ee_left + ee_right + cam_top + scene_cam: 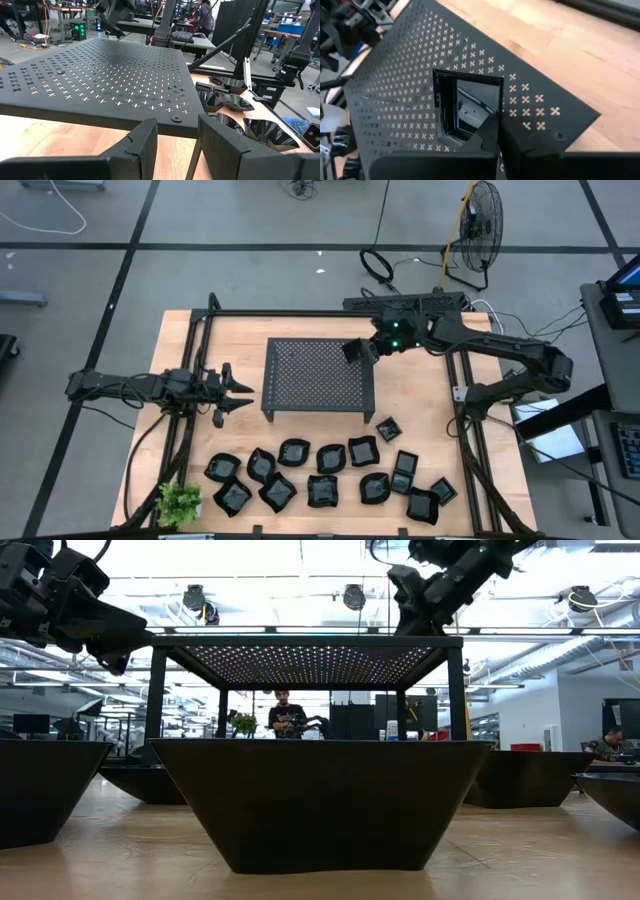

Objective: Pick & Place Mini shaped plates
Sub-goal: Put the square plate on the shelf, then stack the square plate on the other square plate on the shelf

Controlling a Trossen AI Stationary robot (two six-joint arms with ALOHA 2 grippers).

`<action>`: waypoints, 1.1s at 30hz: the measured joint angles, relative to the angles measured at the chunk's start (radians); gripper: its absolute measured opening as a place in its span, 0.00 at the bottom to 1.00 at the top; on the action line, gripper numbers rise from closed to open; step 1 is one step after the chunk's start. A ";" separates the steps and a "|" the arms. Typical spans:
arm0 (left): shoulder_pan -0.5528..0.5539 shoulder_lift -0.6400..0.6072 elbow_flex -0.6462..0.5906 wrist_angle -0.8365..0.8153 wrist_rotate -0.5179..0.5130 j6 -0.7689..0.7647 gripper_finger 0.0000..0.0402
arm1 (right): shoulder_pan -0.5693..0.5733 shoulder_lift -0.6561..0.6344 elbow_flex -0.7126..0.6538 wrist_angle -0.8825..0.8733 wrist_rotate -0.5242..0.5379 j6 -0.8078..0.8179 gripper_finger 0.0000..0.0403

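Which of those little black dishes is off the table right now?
The square plate pinched in the right claw above the rack's corner; all the others lie on the table.

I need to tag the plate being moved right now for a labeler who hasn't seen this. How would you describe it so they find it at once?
Find the large perforated rack mid-table. Over its far right corner, the right gripper is shut on a square black mini plate, held on edge. It is the only plate off the wood; all the others lie in a cluster on the table in front of the rack.

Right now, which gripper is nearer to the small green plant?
Left. The left gripper hovers beside the rack, up-table from the plant. The right gripper, holding a square plate, is over the rack's far right corner.
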 joint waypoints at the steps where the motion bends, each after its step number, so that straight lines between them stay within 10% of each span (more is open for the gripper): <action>1: 0.000 0.000 0.000 0.000 0.000 0.000 0.36 | 0.003 0.006 0.000 -0.001 0.001 0.000 0.00; 13: 0.000 0.000 0.000 0.000 0.000 0.000 0.36 | 0.011 0.018 0.000 -0.044 0.005 -0.023 0.01; 33: 0.000 0.000 0.000 0.000 0.000 0.000 0.36 | 0.123 -0.150 -0.002 -0.091 -0.078 -0.300 0.36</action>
